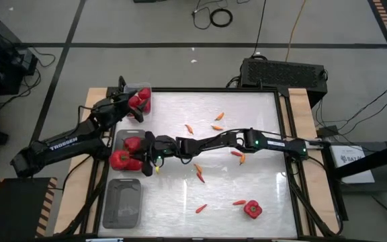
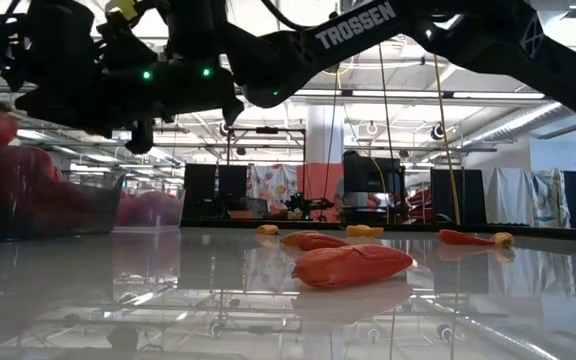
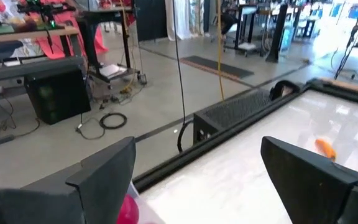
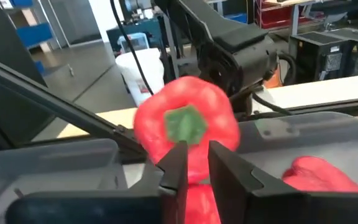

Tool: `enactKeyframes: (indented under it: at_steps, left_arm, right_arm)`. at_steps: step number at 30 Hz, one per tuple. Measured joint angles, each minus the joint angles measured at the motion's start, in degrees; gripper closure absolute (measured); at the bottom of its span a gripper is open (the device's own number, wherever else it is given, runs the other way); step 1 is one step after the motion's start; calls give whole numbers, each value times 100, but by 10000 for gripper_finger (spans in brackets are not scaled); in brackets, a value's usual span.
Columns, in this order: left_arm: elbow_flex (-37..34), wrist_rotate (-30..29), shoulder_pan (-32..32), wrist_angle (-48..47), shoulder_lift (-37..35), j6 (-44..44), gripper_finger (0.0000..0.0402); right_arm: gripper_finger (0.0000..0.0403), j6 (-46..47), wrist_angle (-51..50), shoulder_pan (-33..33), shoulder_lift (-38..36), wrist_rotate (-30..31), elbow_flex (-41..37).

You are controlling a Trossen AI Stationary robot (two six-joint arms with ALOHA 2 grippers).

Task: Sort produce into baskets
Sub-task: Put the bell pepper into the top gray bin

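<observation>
The table (image 1: pixel 247 175) fills the middle of the high view, with three baskets stacked along its left edge: a small clear basket (image 1: pixel 142 91) at the upper left holding tomatoes (image 1: pixel 138 102), a grey basket (image 1: pixel 123 134) in the middle holding bell peppers (image 1: pixel 121 158), and a second grey basket (image 1: pixel 121 205) at the lower left.

The step in hand looks like setting a bell pepper into the middle grey basket. To do it well, the right arm should lower until the pepper sits among the others before letting go, so it does not roll out over the low wall.

The right gripper (image 1: pixel 145 151) reaches across from the right of the frame to that basket. In the right wrist view its fingers (image 4: pixel 178 163) stand narrow, pinching the green stem of the held pepper (image 4: pixel 188 130), which hangs just beyond the fingertips at frame centre, with another pepper at the lower right.

The left gripper (image 1: pixel 127 101) hovers at the clear basket, fingers (image 3: pixel 107 171) wide and empty.

One more pepper (image 1: pixel 252 210) lies at the lower right, well apart from both grippers, and small chilis (image 1: pixel 218 126) are scattered across the centre.
</observation>
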Motion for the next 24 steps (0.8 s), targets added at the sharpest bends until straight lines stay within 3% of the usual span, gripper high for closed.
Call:
enactKeyframes:
  at_steps: [4,8,13,19,24]
  left_arm:
    - [312,2,0,-691,0,-9,49]
    - [443,5,0,-1062,0,-26,49]
    - [445,178,-6,-1136,0,-136,49]
    - [447,1572,-131,-322,0,-739,49]
    - [447,1655,-571,-148,32,-782,49]
  right_arm:
    - [332,-194,-281,-29,-139,5,0]
    - [317,-397,-1258,-105,-532,-1,0]
    - [309,-868,-3437,-272,-1537,15,-9]
    - [312,-893,-6083,-348,-2876,16,-7]
    - [312,-378,-8336,-314,-3694,1,-7]
